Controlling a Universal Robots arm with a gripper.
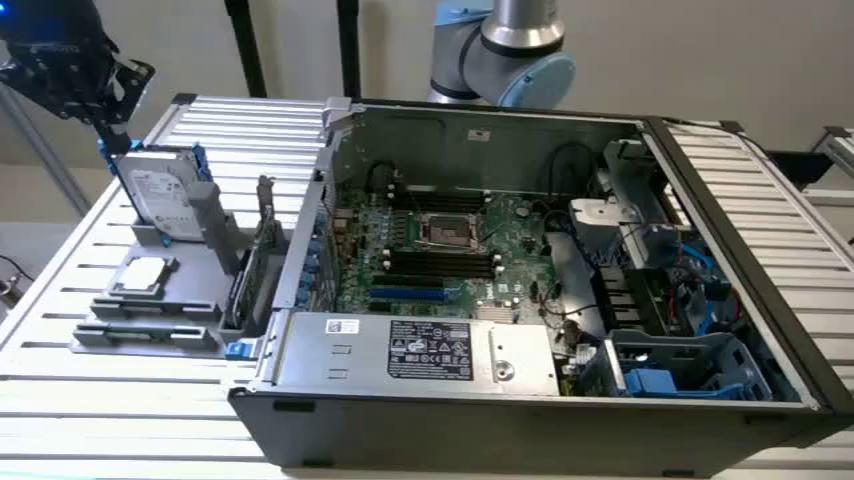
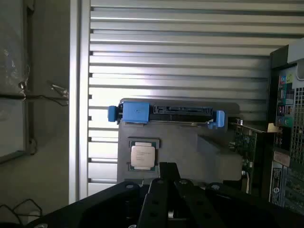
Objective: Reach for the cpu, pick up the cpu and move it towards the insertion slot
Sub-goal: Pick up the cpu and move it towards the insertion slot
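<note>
Black end effector hovers up high, can't tell if it's open or closed. Small silver-grey square cpu lies well below it, untouched. The shiny metal-framed insertion slot is far off sideways.

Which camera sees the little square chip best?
The wrist view: it looks straight down on the chip, so its silver top and pale rim are plain. The exterior view shows the chip from farther off, at a slant, lying on the grey holder.
</note>
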